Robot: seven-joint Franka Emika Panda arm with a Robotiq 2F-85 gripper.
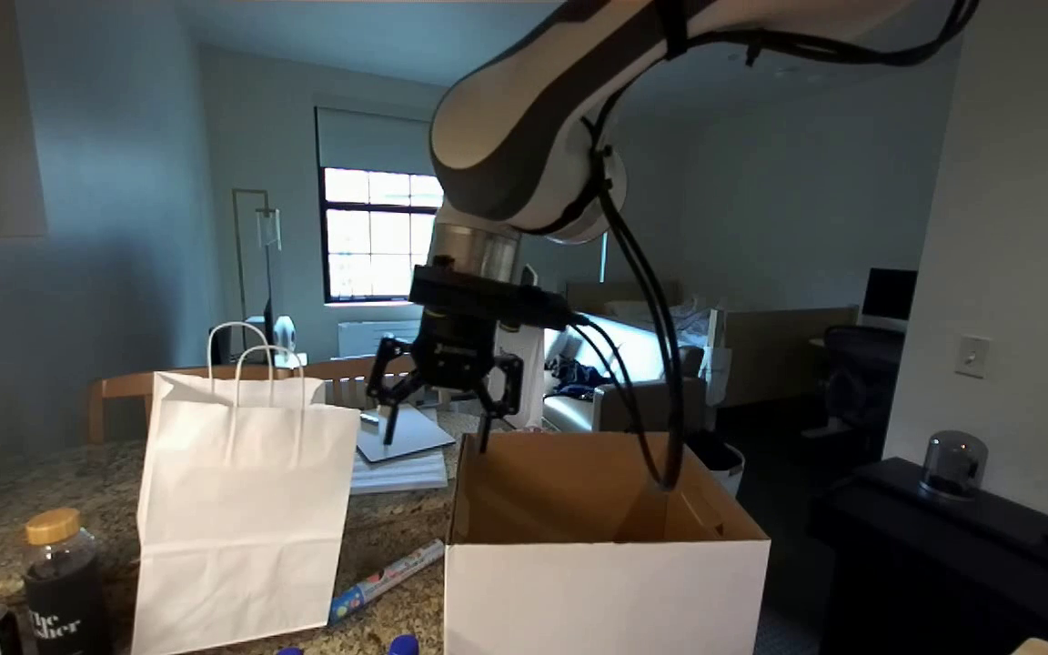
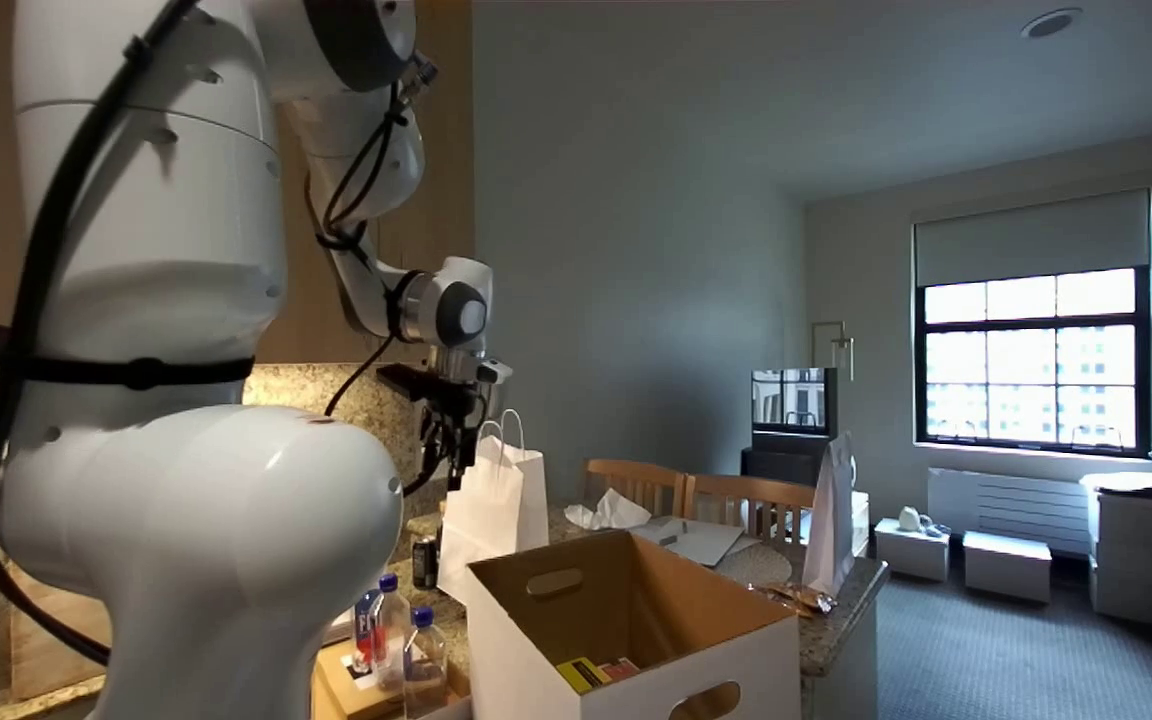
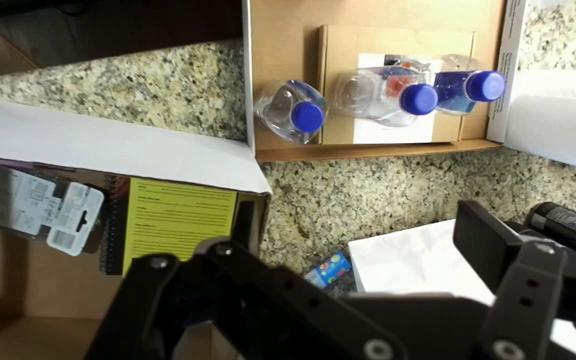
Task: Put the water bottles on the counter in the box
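Evidently the end effector (image 1: 436,444) held nothing: it hung above the table (image 3: 358,190) with its fingers spread well apart. The step in hand, I judged, was a reach for the right bottle (image 2: 426,665), which stood just beside the box (image 1: 606,591), a little apart from the others. A good grasp called for moving over to the near side, descending straight, and squeezing just under the cap, lightly enough not to crumple thin plastic, then lifting clear of the box's rim before crossing. The middle bottle (image 2: 393,635) and left bottle (image 2: 366,625) stood so close that a stray finger might have tipped one.

All three looked like clear plastic with blue caps, upright in a shallow tray (image 3: 393,12) on the table, the left two raised on a flat carton (image 3: 348,42) and showing blue and red labels. How full they were, I couldn't tell.
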